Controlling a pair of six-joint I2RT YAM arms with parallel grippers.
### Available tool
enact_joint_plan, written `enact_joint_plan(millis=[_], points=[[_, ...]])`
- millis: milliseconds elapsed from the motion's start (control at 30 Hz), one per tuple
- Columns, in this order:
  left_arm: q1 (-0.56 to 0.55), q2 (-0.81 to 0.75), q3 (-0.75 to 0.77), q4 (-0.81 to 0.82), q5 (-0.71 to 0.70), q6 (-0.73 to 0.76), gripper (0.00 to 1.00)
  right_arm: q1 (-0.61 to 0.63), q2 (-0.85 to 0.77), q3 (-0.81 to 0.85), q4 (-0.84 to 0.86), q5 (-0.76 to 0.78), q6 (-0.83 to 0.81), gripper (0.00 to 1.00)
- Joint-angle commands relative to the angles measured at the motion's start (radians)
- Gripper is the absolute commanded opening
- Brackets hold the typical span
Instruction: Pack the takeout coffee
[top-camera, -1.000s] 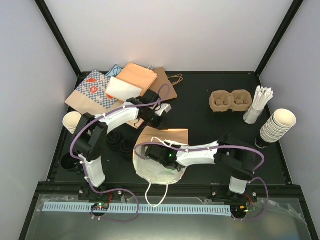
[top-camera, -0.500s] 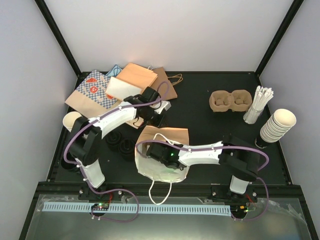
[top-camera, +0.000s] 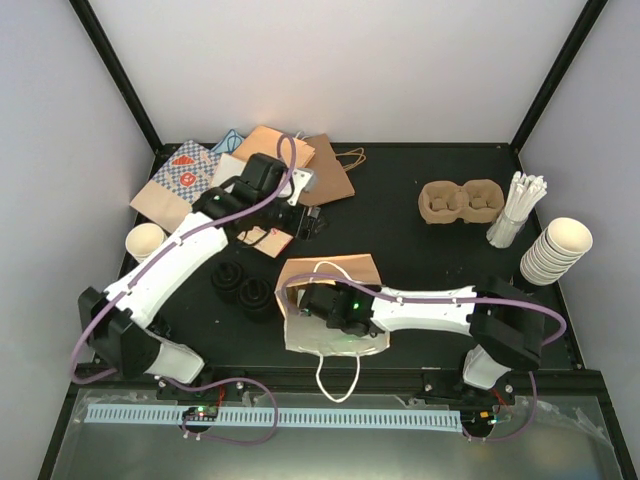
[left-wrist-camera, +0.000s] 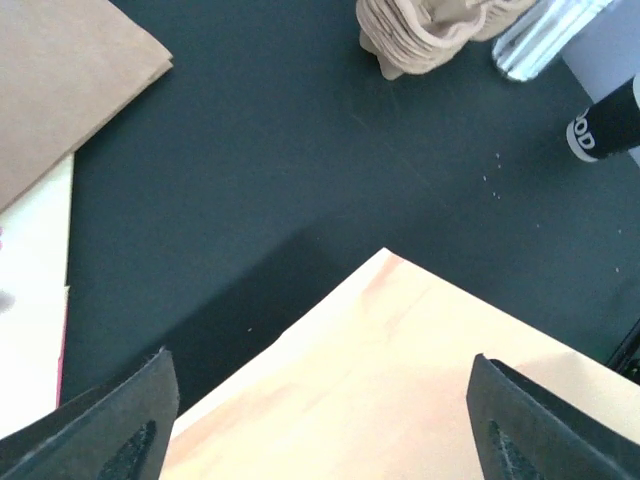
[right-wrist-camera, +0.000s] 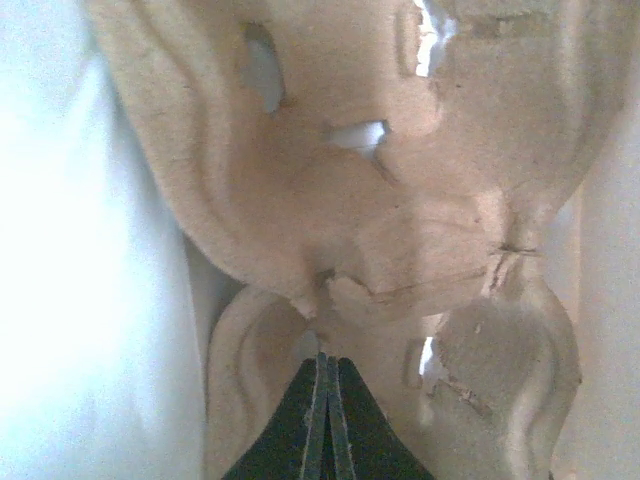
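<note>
The right gripper (right-wrist-camera: 323, 365), closed empty, noses the pulp carrier (right-wrist-camera: 400, 230) inside the paper bag (top-camera: 300, 338) at 6 o'clock. It should seat the carrier flat. The left gripper (left-wrist-camera: 320, 380) hovers wide open at 11 o'clock.

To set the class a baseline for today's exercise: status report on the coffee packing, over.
Left gripper open, empty, above brown bag. Right gripper shut, inside white bag, tips at carrier; grip unclear. Nothing seen in the way.

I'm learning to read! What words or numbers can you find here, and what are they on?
"OOD": white label on the black cylinder; the beginning is cut off.
Red badges on the checkered bag: too small to read.
Nothing else carries readable text.
</note>
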Motion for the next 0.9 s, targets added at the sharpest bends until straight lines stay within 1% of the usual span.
enact_joint_plan(millis=[0, 67, 100, 133, 300, 367, 467, 667, 867], points=[[0.009, -0.088, 0.034, -0.062, -0.089, -0.020, 0.86, -0.003, -0.029, 0.048, -0.090, -0.094, 0.005, 0.04], [0.010, -0.137, 0.029, -0.072, -0.114, -0.024, 0.93, -0.001, -0.034, 0.076, -0.131, -0.112, 0.008, 0.04], [0.011, -0.164, 0.025, -0.077, -0.128, -0.027, 0.98, -0.001, -0.039, 0.089, -0.151, -0.121, 0.008, 0.04], [0.010, -0.202, 0.019, -0.080, -0.147, -0.029, 0.99, -0.002, -0.045, 0.099, -0.167, -0.126, 0.008, 0.04], [0.012, -0.382, -0.024, -0.086, -0.264, -0.038, 0.99, -0.006, -0.087, 0.142, -0.224, -0.128, 0.004, 0.04], [0.013, -0.448, -0.023, -0.106, -0.297, -0.036, 0.99, -0.011, -0.099, 0.162, -0.244, -0.118, 0.001, 0.04], [0.015, -0.506, -0.003, -0.147, -0.327, -0.032, 0.99, -0.022, -0.115, 0.191, -0.270, -0.103, -0.011, 0.05], [0.015, -0.587, 0.001, -0.180, -0.323, -0.038, 0.99, -0.053, -0.135, 0.257, -0.294, -0.082, -0.037, 0.05], [0.014, -0.622, -0.020, -0.180, -0.283, -0.039, 0.99, -0.086, -0.138, 0.335, -0.306, -0.033, -0.052, 0.05]])
